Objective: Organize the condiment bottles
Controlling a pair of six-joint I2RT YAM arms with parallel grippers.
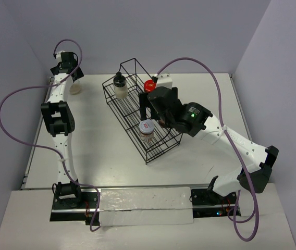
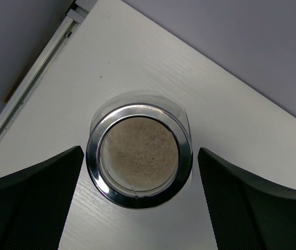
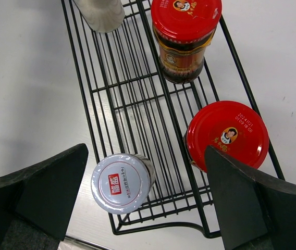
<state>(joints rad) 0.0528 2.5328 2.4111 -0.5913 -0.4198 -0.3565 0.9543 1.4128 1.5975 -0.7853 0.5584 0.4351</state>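
A clear jar with pale contents stands on the table at the far left, its chrome rim between the fingers of my open left gripper, which hangs over it. The black wire rack holds a clear black-capped jar, a white-lidded jar and two red-lidded jars. My right gripper hovers open and empty over the rack. Below it are the white-lidded jar, two red-lidded jars and a pale jar at the top edge.
The rack lies diagonally across the table's middle. The table's left edge rail runs close to the pale jar. Grey walls close in the back and both sides. A white strip covers the near edge between the arm bases.
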